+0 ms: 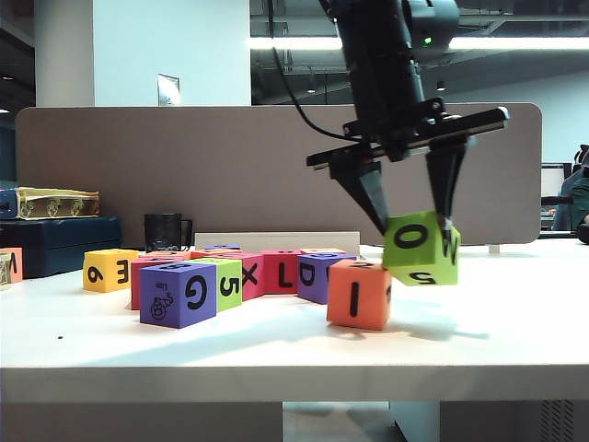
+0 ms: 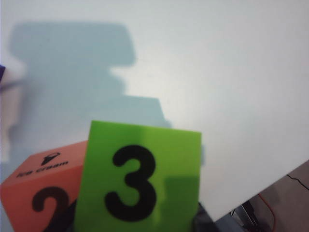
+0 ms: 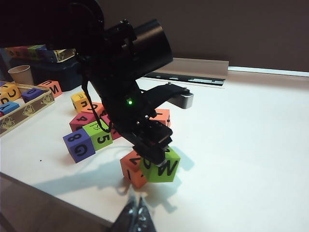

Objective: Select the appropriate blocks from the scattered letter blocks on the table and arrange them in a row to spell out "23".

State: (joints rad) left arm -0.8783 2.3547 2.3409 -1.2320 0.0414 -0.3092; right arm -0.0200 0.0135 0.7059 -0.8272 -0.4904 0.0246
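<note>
The white counter point(image 1: 515, 304) carries everything, with a grey partition point(image 1: 184, 175) standing along its far edge. The black left arm point(image 1: 386, 55) comes down from above on the right half of the exterior view. To the left lies a cluster of foam blocks point(image 1: 267, 272): a purple one with "G" point(image 1: 179, 293) in front, a lime green "5" point(image 1: 225, 281) just behind it, a pink-red "L" point(image 1: 281, 270), a purple "D" point(image 1: 317, 276) and a yellow block point(image 1: 109, 269) at the left end.

The left hand point(image 1: 414, 221) pinches the green block point(image 1: 421, 247) between its two fingers; the block is tilted, its lower edge just above the counter. It shows "O" and "W" from outside, and a "3" point(image 2: 137, 181) to the left wrist camera. Right beside it, touching or nearly so, the orange block point(image 1: 359, 293) sits on the counter with "I" facing front and a "2" point(image 2: 43, 193) on top.

The right hand point(image 3: 136, 215) shows only as dark fingertips over the counter's near edge, pressed close together, holding nothing visible.
</note>
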